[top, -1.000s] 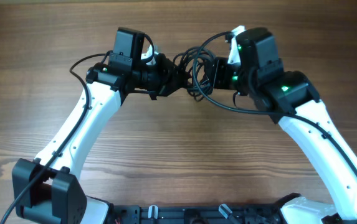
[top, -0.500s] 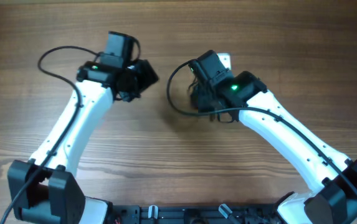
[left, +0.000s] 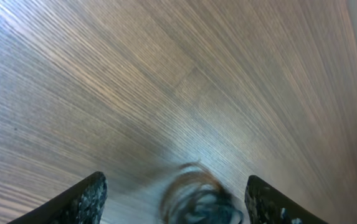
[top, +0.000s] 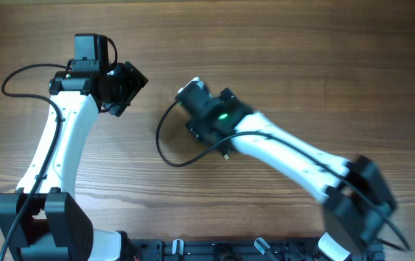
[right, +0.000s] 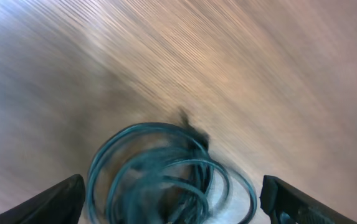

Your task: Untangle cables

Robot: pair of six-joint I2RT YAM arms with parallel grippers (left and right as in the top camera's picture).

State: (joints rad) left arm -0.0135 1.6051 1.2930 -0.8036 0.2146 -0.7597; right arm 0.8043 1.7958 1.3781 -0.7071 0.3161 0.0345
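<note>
Cables [right: 166, 165] sit closest in the right wrist view. They are a coil of thin looped strands, blurred and tinted teal, at 6 o'clock of the frame. The coil fills the gap between the two fingers of the right gripper [right: 172, 196]. Those fingers stand wide apart at 7 and 5 o'clock. Whether the coil bears on either one is lost in the blur. Beyond the coil lies the streaked wood of the table [right: 240, 56].

In the left wrist view the left gripper [left: 173, 196] is likewise spread wide, with nothing in its hold. Farther off, at 6 o'clock, is a dark smear [left: 197, 199] too blurred to identify.

From overhead, the right arm [top: 287, 152] comes in from 4 o'clock and ends just toward 11 o'clock of centre. Its wrist hides the coil from above. The left arm [top: 55, 145] rises from 7 o'clock to 10 o'clock, and its head points toward 3 o'clock, well apart from the right one.
</note>
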